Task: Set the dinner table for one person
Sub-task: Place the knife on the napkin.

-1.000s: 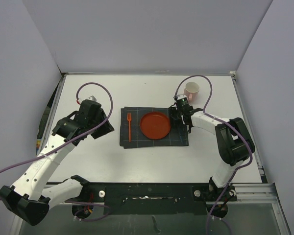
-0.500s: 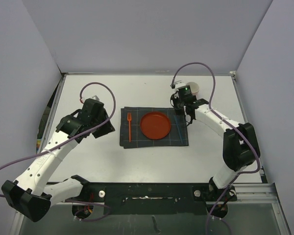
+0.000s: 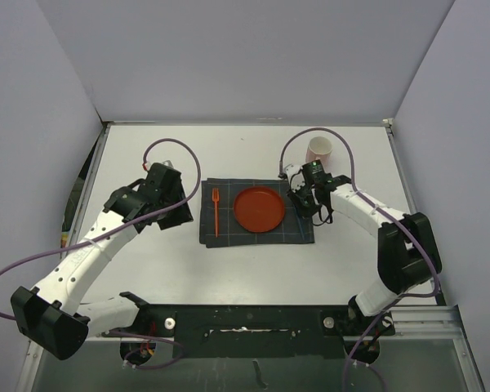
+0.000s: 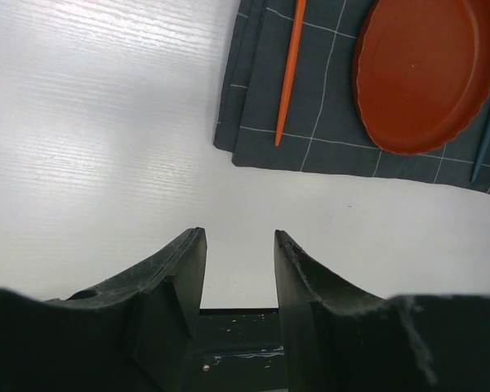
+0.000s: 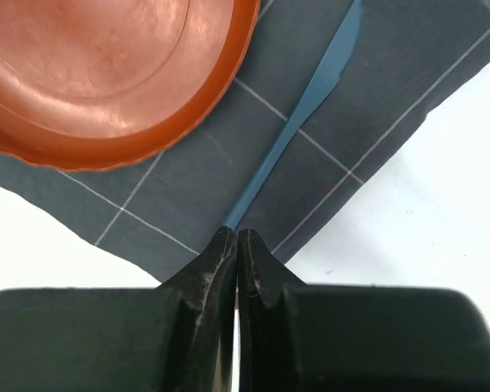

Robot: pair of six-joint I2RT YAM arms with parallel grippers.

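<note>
Nearly set: orange plastic fork (image 3: pixel 216 211) and round red plate (image 3: pixel 259 209) lie on your dark grid-lined mat (image 3: pixel 229 235); right jaws hover shut over the slim blue knife (image 5: pixel 310 98), left jaws gape empty; pink cup (image 3: pixel 319 149) likely next.

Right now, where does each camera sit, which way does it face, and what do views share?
Top external: fixed above and behind the robot, looking down on the dinner table, mat and plate; both arms show.
Left wrist: on the left arm, facing across table toward mat, fork and plate; open left claw shows.
Right wrist: close above the mat, facing down; shut right claw hovers over the blue knife.
Shared: all three show mat and plate.
</note>
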